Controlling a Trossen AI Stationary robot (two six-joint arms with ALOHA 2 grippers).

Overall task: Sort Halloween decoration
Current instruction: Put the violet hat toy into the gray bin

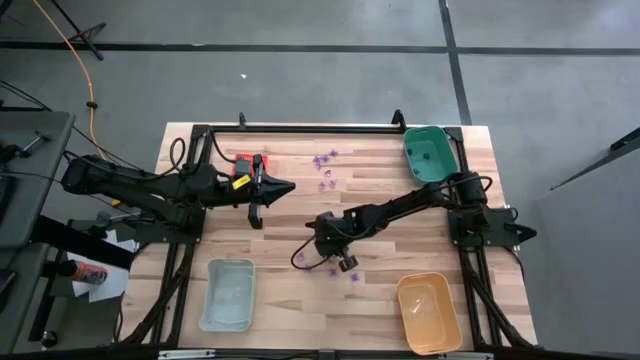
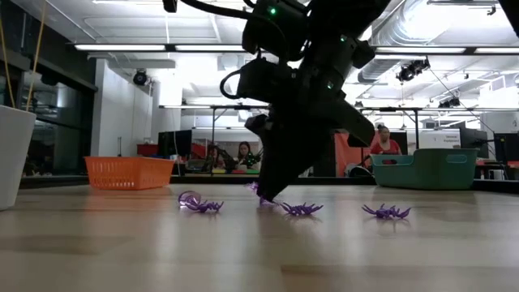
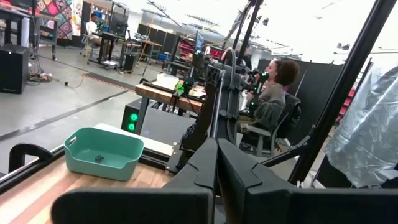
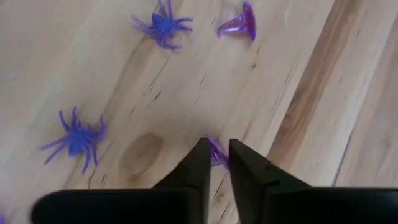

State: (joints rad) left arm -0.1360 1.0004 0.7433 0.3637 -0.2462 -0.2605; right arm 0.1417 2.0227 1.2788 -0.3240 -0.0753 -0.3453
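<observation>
Small purple Halloween decoration pieces lie scattered on the wooden table: two spiders (image 4: 163, 25) (image 4: 76, 138) and a ring-like piece (image 4: 239, 23) in the right wrist view, and more near the far edge (image 1: 325, 160). My right gripper (image 4: 217, 163) is down at mid-table (image 1: 320, 240), closing on one purple piece (image 4: 217, 152). My left gripper (image 3: 216, 169) hovers shut and empty beside the red tray (image 1: 245, 160). My right gripper is closing on a small purple piece (image 4: 218, 153) between its two fingertips. The fingers slant steeply down onto it from the table's right side. The piece is still down at the tabletop; the fingers hide most of it, so I cannot tell which part they are closing on.
A green tray (image 1: 430, 152) stands at the far right, an orange tray (image 1: 428, 310) at the near right and a pale blue tray (image 1: 228, 293) at the near left. More purple pieces (image 1: 355, 275) lie just nearside of the right gripper. People sit beyond the table (image 3: 270, 93).
</observation>
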